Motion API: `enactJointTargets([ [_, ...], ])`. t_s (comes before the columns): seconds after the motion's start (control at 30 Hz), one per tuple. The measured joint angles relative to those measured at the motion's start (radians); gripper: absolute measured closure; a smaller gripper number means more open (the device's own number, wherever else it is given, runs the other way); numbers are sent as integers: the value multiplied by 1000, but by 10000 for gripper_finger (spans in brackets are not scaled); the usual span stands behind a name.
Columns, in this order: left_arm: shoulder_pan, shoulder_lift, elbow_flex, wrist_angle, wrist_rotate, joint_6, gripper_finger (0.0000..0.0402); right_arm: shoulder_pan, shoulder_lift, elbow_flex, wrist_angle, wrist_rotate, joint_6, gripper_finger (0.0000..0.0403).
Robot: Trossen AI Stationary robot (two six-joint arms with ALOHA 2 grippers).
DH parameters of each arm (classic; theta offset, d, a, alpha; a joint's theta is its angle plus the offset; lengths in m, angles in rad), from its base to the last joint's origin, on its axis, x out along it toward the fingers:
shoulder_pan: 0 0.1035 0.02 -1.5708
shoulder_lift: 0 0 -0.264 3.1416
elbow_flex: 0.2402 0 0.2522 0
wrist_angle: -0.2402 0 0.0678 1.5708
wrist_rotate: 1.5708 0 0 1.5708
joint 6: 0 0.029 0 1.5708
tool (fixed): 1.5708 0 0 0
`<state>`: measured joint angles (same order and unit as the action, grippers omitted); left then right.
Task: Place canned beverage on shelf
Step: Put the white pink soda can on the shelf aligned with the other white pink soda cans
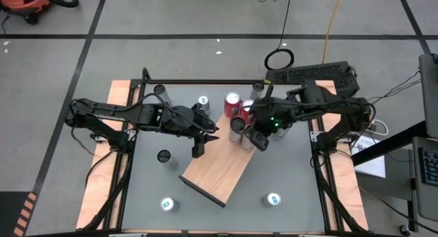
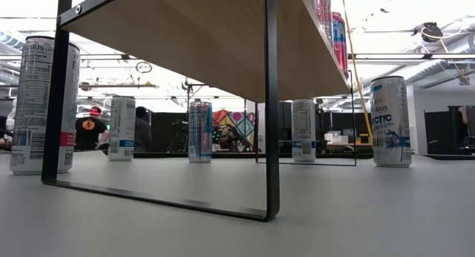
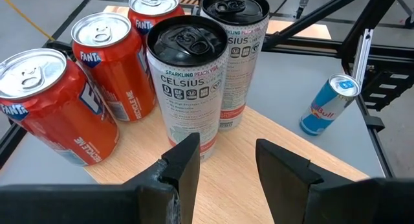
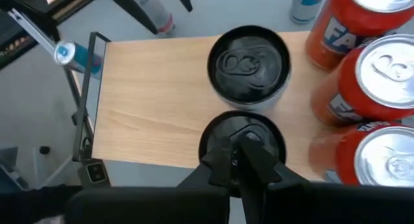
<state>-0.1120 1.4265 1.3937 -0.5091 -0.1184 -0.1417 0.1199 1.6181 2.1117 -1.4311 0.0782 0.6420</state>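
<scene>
Both arms are dark, nearly black, built of chunky jointed segments with black cables running along them. The left end effector [image 3: 223, 166] ends in two matte black, wedge-shaped fingers [image 3: 184, 169] with flat inner faces. The right end effector [image 4: 249, 159] has two narrow black fingers pressed together. Just behind it, on the right arm's wrist, a small green light glows.

wooden shelf [image 1: 217, 170], 5 cans [image 3: 189, 88] upright

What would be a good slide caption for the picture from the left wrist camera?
Open left tool facing two Celsius cans and three Fanta cans on the wooden shelf.
</scene>
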Motion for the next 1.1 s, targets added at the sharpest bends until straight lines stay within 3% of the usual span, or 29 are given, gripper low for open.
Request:
enactJointTargets([
  [1.1,0,0,0,-1,1,-8,249,6,28,0,-100,-2,0,403],
])
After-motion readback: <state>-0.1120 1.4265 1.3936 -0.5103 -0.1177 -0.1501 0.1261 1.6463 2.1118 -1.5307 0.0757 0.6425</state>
